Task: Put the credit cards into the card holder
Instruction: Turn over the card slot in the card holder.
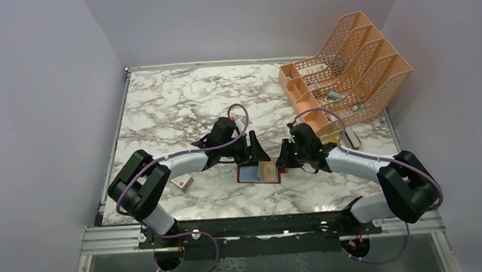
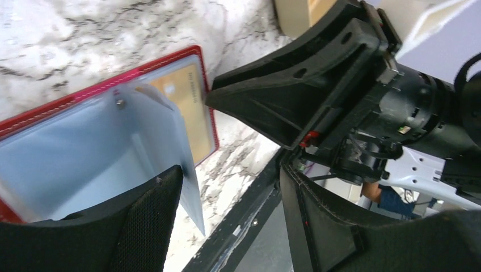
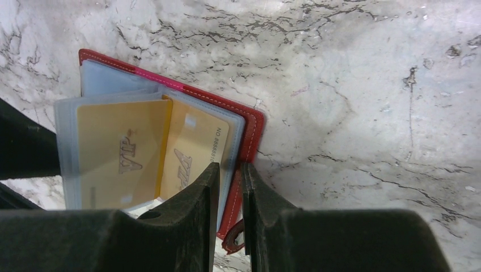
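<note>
The dark red card holder (image 1: 259,173) lies open on the marble between my two grippers, its clear sleeves fanned out. In the right wrist view the holder (image 3: 252,122) shows two gold cards (image 3: 122,153) inside the sleeves. I cannot make out a blue card. My right gripper (image 3: 230,170) is nearly closed, with the holder's right edge in the narrow gap between its fingers, near the snap tab (image 3: 232,242). My left gripper (image 2: 230,181) is open and empty. One of its fingers (image 2: 142,226) rests beside a raised clear sleeve leaf (image 2: 184,170), over the holder (image 2: 62,105) and a gold card (image 2: 184,107).
An orange mesh file rack (image 1: 347,62) stands at the back right with small items in it. A small white box with a red mark (image 1: 180,183) lies by the left arm. The table's black front rail (image 2: 249,215) runs in front of the holder.
</note>
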Controlling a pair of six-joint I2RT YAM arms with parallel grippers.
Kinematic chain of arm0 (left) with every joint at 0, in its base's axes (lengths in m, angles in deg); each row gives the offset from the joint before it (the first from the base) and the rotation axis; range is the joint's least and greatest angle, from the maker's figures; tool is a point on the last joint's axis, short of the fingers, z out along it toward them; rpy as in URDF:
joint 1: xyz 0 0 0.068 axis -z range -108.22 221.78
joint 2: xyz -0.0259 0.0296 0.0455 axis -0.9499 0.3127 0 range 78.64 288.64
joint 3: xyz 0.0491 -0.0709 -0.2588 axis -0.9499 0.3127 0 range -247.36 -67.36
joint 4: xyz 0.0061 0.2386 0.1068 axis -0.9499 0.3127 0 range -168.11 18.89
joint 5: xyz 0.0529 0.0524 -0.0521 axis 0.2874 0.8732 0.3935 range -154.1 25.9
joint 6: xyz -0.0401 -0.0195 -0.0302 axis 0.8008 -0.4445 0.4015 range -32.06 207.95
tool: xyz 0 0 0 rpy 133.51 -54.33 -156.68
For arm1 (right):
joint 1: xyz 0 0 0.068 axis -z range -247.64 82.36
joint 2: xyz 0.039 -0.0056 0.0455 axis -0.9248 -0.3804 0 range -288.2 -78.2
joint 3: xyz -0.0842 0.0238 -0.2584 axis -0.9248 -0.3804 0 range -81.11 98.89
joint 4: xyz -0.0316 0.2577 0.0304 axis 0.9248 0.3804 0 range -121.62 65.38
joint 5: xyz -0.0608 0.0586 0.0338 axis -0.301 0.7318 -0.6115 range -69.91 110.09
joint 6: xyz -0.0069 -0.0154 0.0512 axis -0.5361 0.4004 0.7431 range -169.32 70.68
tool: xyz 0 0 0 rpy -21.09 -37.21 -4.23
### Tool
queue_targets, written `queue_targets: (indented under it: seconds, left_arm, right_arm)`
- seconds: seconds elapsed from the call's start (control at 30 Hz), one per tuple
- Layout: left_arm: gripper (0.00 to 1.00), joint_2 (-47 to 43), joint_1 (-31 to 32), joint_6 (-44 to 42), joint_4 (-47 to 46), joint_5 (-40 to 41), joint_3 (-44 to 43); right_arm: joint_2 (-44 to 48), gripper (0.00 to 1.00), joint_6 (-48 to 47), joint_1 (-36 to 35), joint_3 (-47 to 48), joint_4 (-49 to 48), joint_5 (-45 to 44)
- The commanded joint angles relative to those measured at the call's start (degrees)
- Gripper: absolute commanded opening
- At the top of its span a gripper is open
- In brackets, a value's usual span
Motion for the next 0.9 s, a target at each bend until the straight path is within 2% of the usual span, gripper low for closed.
queue_targets:
  seconds: [0.0, 0.23, 0.5, 0.87]
  left_arm:
    - [0.66, -0.67, 1.46, 1.76, -4.99, -3.37, -1.15]
    - [0.66, 1.12, 2.98, 1.66, -6.09, -3.78, -2.16]
    - [0.66, 1.37, 3.44, 0.63, -6.74, -3.85, -1.80]
    - [0.66, 6.15, 4.73, 0.12, -11.09, -5.41, -2.98]
  right_arm:
    - [2.56, 0.22, -0.88, -0.35, 1.94, 1.62, -4.57]
    - [4.57, 0.22, -4.71, -0.31, 6.49, 9.36, -15.08]
    - [6.49, 0.31, -9.79, 1.40, 10.99, 14.40, -24.74]
    - [6.82, 0.35, -19.96, 8.42, 19.00, 20.82, -29.28]
